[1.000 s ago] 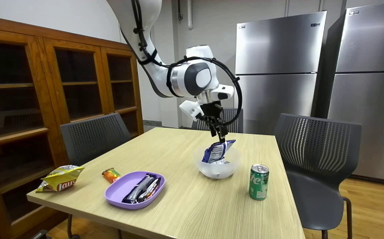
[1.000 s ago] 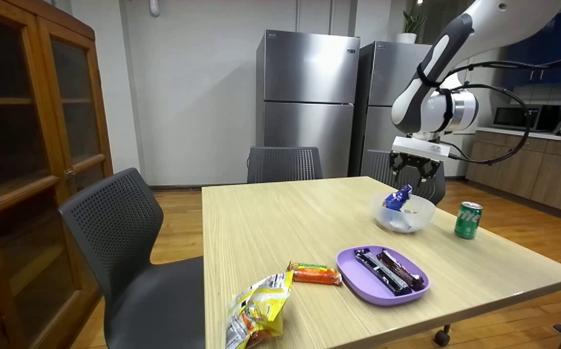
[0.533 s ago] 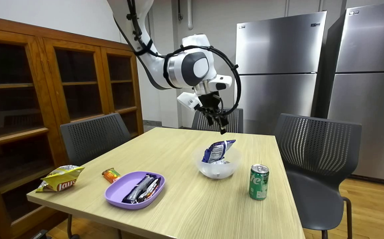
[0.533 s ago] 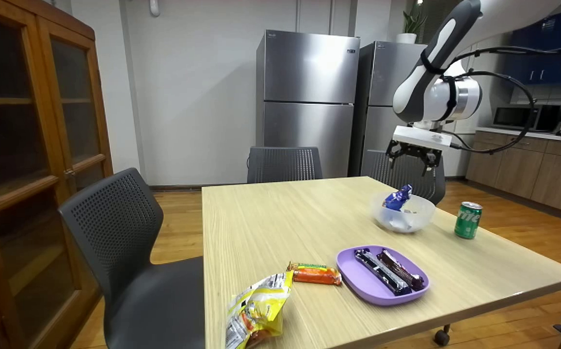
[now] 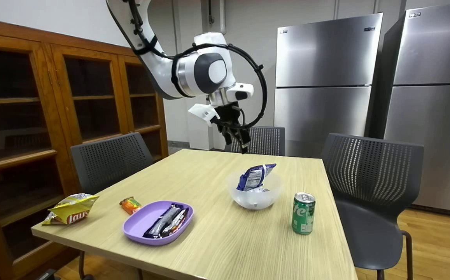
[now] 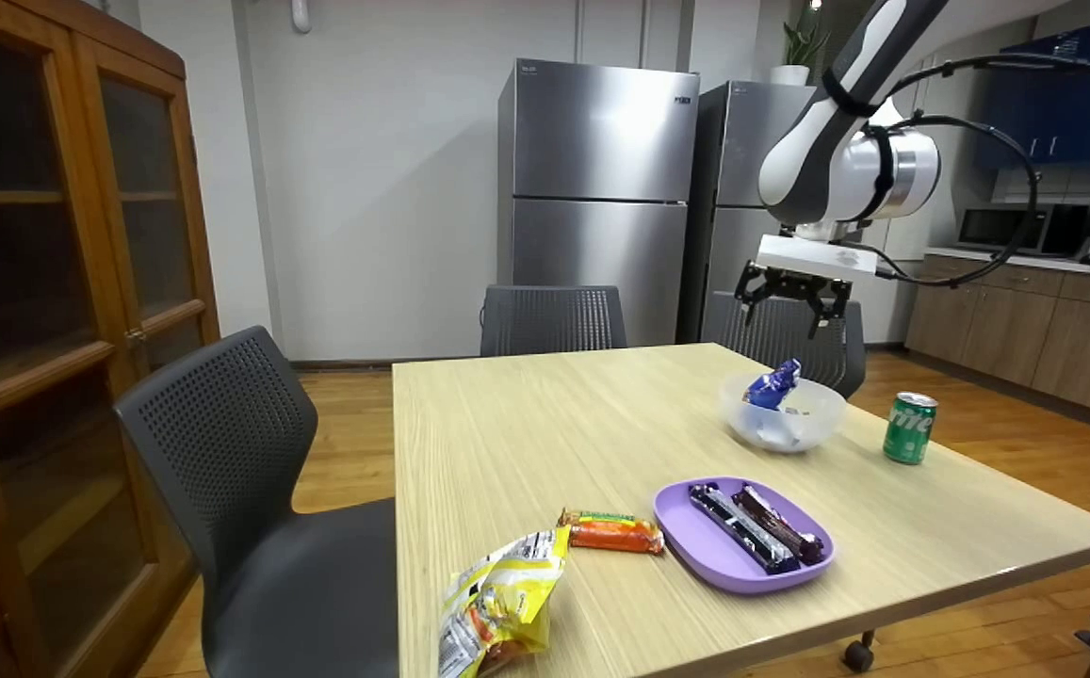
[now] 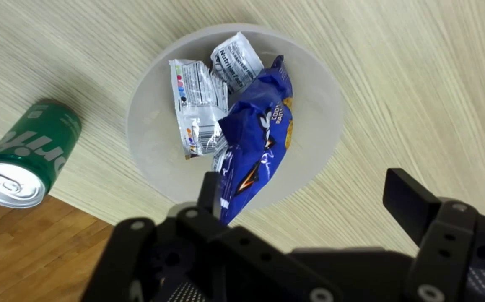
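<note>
- Its fingers point(image 7: 410, 205) spread wide, unclenched and grasping nothing, a black gripper point(image 6: 781, 325) hangs from a white robot arm point(image 5: 186, 77) above a pale wooden table point(image 5: 225, 249).
- Below and apart from it, a blue snack bag point(image 7: 263, 126) sits slanted in a translucent white bowl point(image 5: 254, 202) on the right half of the table, its upper end rising past the rim in both exterior views.
- White packets point(image 7: 200, 105), one printed "Nutrition Facts," lie in the bowl beside the bag.
- A green soda can point(image 5: 303, 214) stands upright to the right of the bowl, near the table's right edge.
- On the near side, a purple tray point(image 5: 141, 219) bears two dark-wrapped bars point(image 6: 742, 527) lying side by side.
- An orange-wrapped snack point(image 6: 612, 532) lies just left of the tray; a yellow bag point(image 5: 73, 210) rests toward the table's near left corner.
- Dark chairs point(image 5: 372, 182) surround the table, with steel refrigerators point(image 5: 326, 54) on the far side and a glass-fronted wooden cabinet point(image 5: 53, 101) at left.
</note>
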`<state>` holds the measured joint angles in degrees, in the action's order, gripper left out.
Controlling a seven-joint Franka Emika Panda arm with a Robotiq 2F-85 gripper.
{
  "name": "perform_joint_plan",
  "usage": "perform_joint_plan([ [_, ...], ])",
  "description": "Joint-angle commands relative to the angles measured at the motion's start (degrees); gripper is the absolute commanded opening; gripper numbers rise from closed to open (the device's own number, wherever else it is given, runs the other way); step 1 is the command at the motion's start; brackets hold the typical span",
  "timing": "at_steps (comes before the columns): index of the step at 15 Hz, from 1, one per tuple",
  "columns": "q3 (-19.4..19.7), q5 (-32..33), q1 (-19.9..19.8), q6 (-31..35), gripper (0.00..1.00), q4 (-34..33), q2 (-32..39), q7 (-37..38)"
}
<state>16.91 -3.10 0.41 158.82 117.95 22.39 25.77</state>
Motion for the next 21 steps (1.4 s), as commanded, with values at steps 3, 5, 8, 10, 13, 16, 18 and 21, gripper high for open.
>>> perform_joint_plan([
  [3,-3.47,1.68,0.82,-0.14,1.0,6.76,-6.29,-3.22],
  [5,-5.49,1.42,0.8,-0.21,1.0,8.55,-7.55,-5.23],
  [8,-7.83,1.76,1.39,-0.58,1.0,11.0,-9.41,-6.78],
  [10,-9.28,1.91,1.72,-0.64,1.0,12.28,-10.14,-7.5],
  [13,-10.89,2.59,2.58,-1.1,1.0,13.41,-10.55,-8.29],
  [16,-12.5,3.23,3.28,-2.15,1.0,13.84,-10.28,-10.4],
  [18,-13.67,4.59,3.71,-3.78,1.0,13.62,-9.77,-13.2],
  [21,-14.78,8.25,4.58,-5.09,1.0,13.9,-9.09,-16.93],
])
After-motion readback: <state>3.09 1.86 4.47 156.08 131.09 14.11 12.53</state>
